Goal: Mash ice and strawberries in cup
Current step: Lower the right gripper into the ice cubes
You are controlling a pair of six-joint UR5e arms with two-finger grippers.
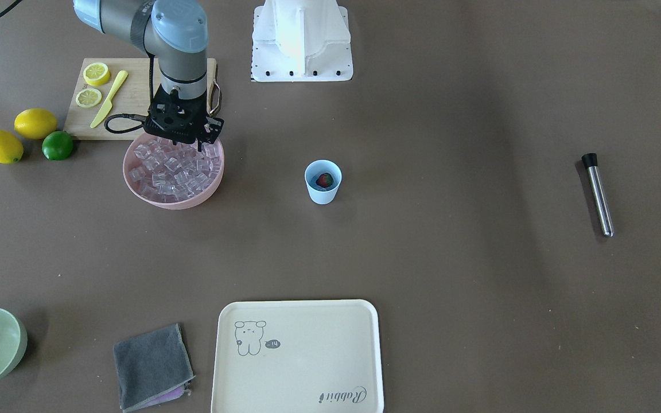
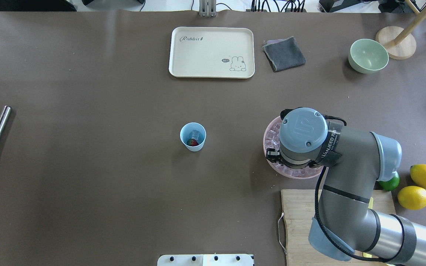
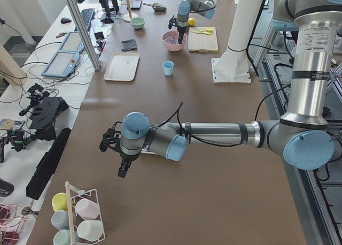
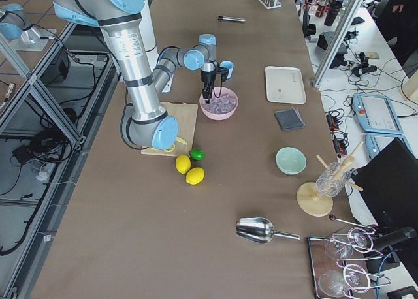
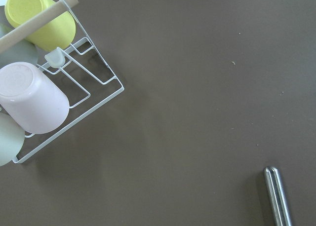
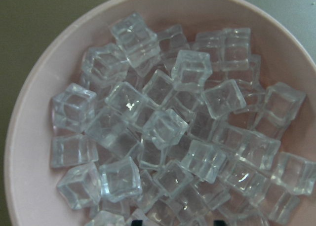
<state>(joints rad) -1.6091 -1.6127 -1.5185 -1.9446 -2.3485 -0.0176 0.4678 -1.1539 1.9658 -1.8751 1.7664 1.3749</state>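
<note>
Black and pointing straight down, your right claw (image 1: 184, 137) hangs over the pink bowl (image 1: 175, 201), its tips low among the ice (image 6: 165, 127). In the wrist view two dark tips just peek in at the lower edge, set apart with no cube gripped between them, so it reads as parted and empty. The bowl is heaped with clear cubes. Just behind it, towards the robot, lies a cutting board (image 1: 129, 103) with two lemon slices (image 1: 96, 73) and a yellow knife (image 1: 109, 98); two lemons (image 1: 35, 123) and a lime (image 1: 57, 145) sit beside the board. Well apart, mid-worktop (image 1: 422, 258), the cup (image 1: 323, 195) stands upright with the strawberry (image 1: 323, 180) inside, and what looks like one clear cube next to it. Your left claw (image 3: 123, 170) hovers over bare worktop at the far end, near a wire rack (image 5: 94, 83) of cups and a metal rod (image 5: 276, 196); whether it is parted or closed you cannot tell.
</note>
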